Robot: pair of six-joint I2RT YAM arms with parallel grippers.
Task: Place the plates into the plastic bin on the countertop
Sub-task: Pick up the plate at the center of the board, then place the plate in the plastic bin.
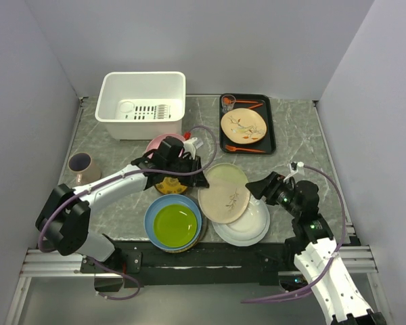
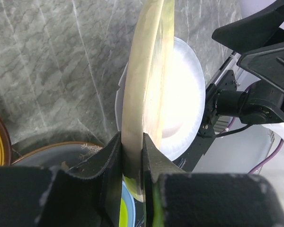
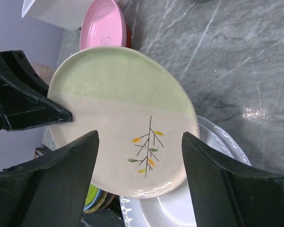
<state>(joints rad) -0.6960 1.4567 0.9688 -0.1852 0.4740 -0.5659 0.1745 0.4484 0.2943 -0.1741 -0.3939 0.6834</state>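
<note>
My left gripper (image 1: 201,179) is shut on the rim of the cream-and-green sprig plate (image 1: 224,193), seen edge-on in the left wrist view (image 2: 141,118) and face-on in the right wrist view (image 3: 120,118). It overlaps the white plate (image 1: 247,223). My right gripper (image 1: 257,188) is open and empty just right of the sprig plate. A lime green plate (image 1: 174,225) lies in a blue plate (image 1: 155,208) at the front. A pink plate (image 1: 157,143) sits near the white plastic bin (image 1: 142,103) at the back of the countertop (image 1: 291,142).
A flat black tray (image 1: 269,125) at the back right holds a peach flower-painted plate (image 1: 243,124) and orange cutlery. A brown mug (image 1: 82,166) stands at the left. A yellow-patterned plate (image 1: 169,185) lies under the left arm. Grey walls enclose three sides.
</note>
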